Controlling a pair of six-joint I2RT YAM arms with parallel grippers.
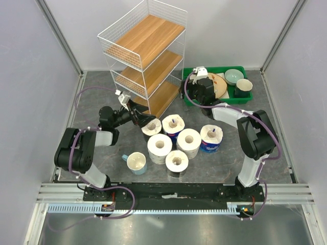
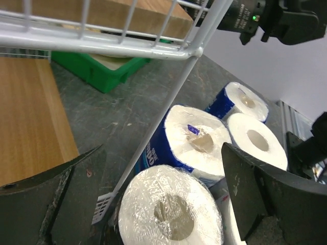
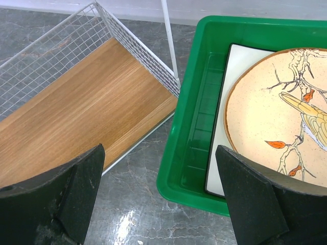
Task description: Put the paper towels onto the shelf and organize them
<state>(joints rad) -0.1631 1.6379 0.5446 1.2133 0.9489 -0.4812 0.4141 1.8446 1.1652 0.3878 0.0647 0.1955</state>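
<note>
Pincers both stand released. Our left pincer [image 2: 162, 163] is spread wide over one paper towel roll [image 2: 171, 214], with a finger off each side. We cannot tell whether either pad touches its wrap. Our right pincer [image 3: 159, 153] gapes on nothing, above the near left corner of the green tray [image 3: 189, 153] and just beside the lowest board of the shelf [image 3: 76, 122].

We count six paper towels [image 1: 188, 140], all upright on the counter [image 1: 240, 163] in a tight cluster at the shelf's foot. Two are in blue wrap and four are pale. One cup [image 1: 136, 163] with a blue handle stands just left of them. The shelf has three wooden boards. The tray holds one bird-printed plate [image 3: 276, 117] lying on a white dish.

From the left wrist only five rolls show. The nearest is cut off at the bottom edge, and a white shelf post crosses the blue one behind it. From the right wrist the plate runs off the right edge. From above, the right pincer's fingers show to the left of its wrist.

Our left arm lies low, its forearm reaching right to the shelf's front corner. Our right arm rises, bends at the elbow and reaches back and left to the tray.
</note>
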